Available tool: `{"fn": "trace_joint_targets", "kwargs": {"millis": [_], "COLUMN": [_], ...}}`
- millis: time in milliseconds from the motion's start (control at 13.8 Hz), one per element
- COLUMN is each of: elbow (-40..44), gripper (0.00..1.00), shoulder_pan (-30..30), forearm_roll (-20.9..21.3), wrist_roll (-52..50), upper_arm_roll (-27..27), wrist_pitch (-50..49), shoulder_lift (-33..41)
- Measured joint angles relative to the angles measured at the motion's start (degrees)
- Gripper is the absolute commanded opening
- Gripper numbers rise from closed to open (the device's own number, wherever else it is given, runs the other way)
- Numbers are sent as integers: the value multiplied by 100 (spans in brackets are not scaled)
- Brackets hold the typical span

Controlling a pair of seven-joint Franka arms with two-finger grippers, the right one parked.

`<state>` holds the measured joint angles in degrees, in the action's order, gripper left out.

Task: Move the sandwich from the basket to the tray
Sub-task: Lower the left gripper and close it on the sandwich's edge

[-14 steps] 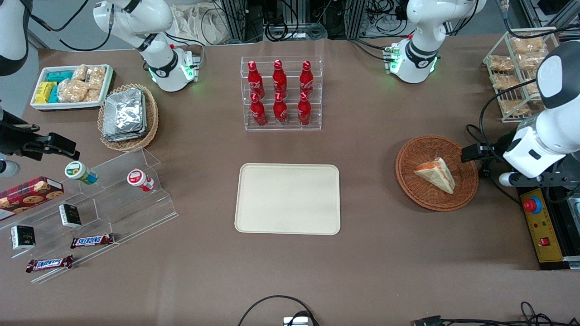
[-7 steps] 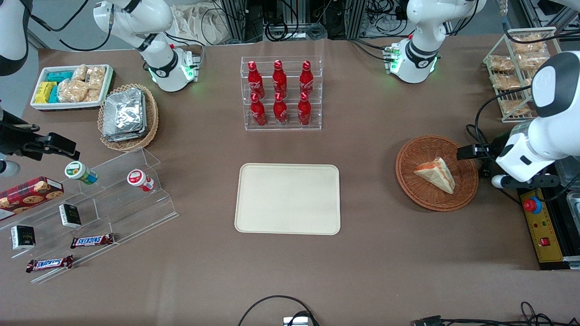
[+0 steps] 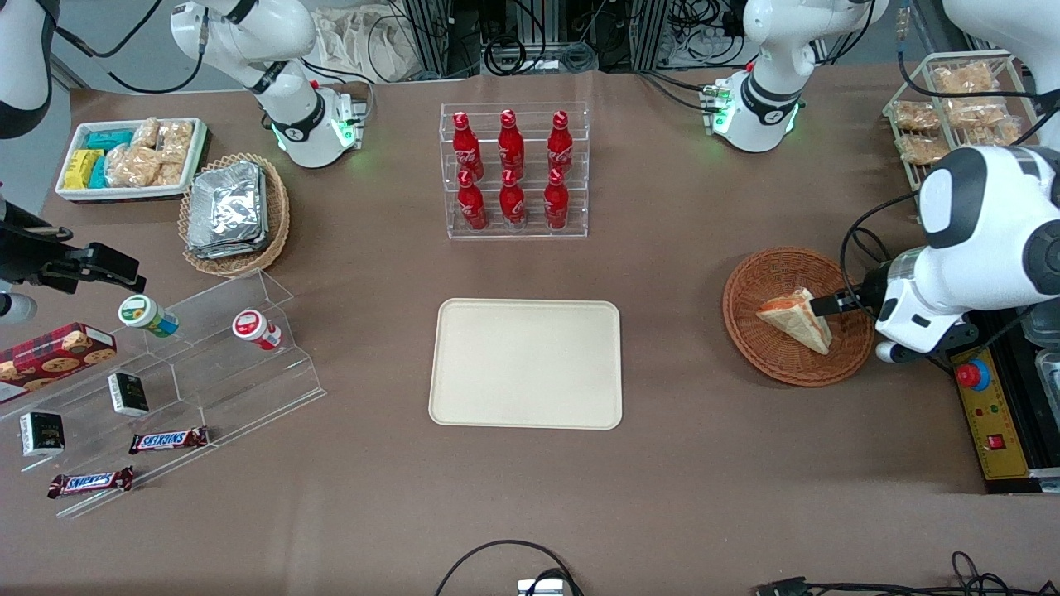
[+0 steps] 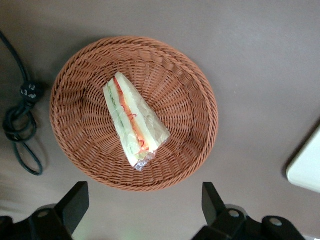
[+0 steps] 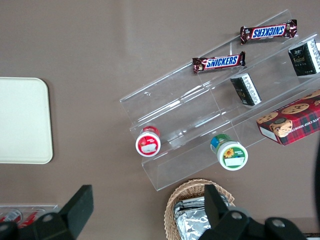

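The sandwich (image 3: 795, 319) lies in the reddish-brown wicker basket (image 3: 745, 331), toward the working arm's end of the table. It is a pale bread wedge with red, orange and green filling. My left gripper (image 3: 838, 305) hovers above the basket's rim, beside the sandwich. In the left wrist view the sandwich (image 4: 132, 120) lies in the basket (image 4: 202, 100), and the gripper (image 4: 144, 210) is open and empty, its fingers (image 4: 75, 205) wide apart over the table just outside the rim. The cream tray (image 3: 526, 364) lies empty in the middle of the table; its corner shows in the left wrist view (image 4: 307, 165).
A clear rack of red bottles (image 3: 513, 170) stands farther from the front camera than the tray. A wire rack of bagged snacks (image 3: 952, 108) and a yellow control box with a red button (image 3: 985, 406) lie by the working arm. A black cable (image 4: 22, 130) lies beside the basket.
My left arm has lowered the gripper toward the basket, close to the sandwich. The sandwich, basket and tray have not moved.
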<state>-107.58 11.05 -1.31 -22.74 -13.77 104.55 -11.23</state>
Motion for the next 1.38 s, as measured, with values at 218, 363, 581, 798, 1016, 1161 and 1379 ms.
{"fn": "trace_joint_targets", "kwargs": {"millis": [218,363,581,798,1016,1161,1379], "elbow": [-772,-1211,-1574,-1760,-1789,-1789,-1790], "gripper": [100,100,100,100,100,100,64], "shoulder_pan": [-2,-2,-1,2,16,18,16], "forearm_roll": [1,1,1,1,1,0,0], "wrist_roll": [-1083,-1600,-1827,-1923,-1940,-2080,-2354], "upper_arm_roll": [0,0,2,62,184,189,186], "wrist_pitch": [1116,1733,2247,2446,2473,2512,2515], "shoulder_lift": [-2,-5,-16,-95,-324,-453,-578]}}
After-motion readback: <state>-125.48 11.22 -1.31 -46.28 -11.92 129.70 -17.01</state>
